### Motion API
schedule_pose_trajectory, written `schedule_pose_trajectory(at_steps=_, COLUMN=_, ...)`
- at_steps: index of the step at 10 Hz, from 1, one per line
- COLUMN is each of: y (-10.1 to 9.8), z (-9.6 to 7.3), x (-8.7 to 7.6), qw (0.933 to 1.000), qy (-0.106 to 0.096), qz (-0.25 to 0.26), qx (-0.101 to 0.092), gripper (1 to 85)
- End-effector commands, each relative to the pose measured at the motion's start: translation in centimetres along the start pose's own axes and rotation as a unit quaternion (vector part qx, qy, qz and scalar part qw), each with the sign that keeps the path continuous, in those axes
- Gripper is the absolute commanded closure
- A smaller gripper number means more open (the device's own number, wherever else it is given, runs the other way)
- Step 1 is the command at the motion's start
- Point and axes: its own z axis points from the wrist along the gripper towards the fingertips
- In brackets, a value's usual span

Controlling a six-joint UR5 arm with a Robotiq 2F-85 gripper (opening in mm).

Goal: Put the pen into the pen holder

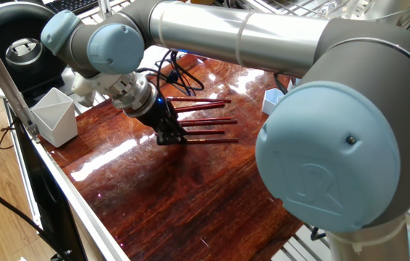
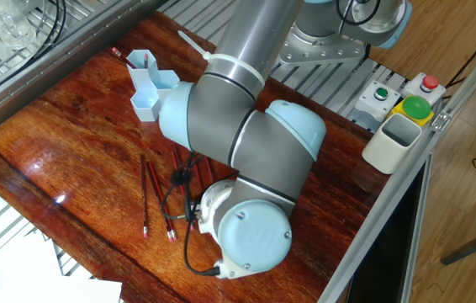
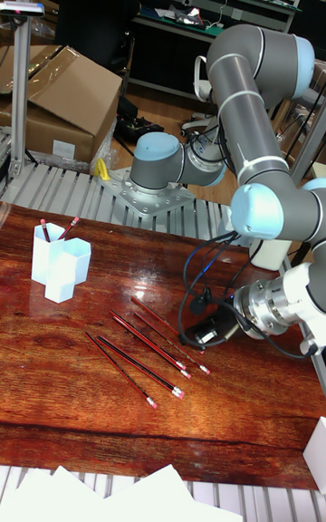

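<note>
Several dark red pens (image 1: 206, 132) lie side by side on the wooden table. My gripper (image 1: 170, 137) is low over the table, its black fingertips at the left end of the nearest pen (image 1: 212, 141). The fingers read as one dark block, so any gap or grip is unclear. In the tall fixed view the gripper (image 3: 201, 336) sits beside the pens (image 3: 149, 345). The arm hides it in the other fixed view. The light blue pen holder (image 3: 59, 266) stands at the table's far left with two pens in it. It also shows as the pen holder (image 1: 272, 101) and the pen holder (image 2: 150, 84).
A pale grey-white angular cup (image 1: 54, 116) stands at the table's edge, another cup (image 2: 392, 141) next to a button box (image 2: 415, 105). Black cables (image 1: 180, 72) trail from the wrist over the table. White paper sheets (image 3: 136, 495) lie at the front edge.
</note>
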Motion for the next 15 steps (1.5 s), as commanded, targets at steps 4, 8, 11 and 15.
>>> schedule_pose_trajectory(at_steps=4, y=0.4, z=0.3, x=-0.1, qw=0.9999, qy=0.009, qz=0.007, qx=0.001, gripper=80.7)
schedule_pose_trajectory(at_steps=8, y=1.5, z=-2.5, x=0.2, qw=0.9997, qy=0.018, qz=0.014, qx=-0.004, gripper=84.3)
schedule_pose_trajectory(at_steps=11, y=0.7, z=-1.0, x=0.2, qw=0.9999, qy=0.009, qz=0.005, qx=0.006, gripper=63.3)
schedule_pose_trajectory(at_steps=15, y=2.2, z=0.0, x=0.7, qw=0.9998, qy=0.002, qz=-0.006, qx=-0.019, gripper=62.0)
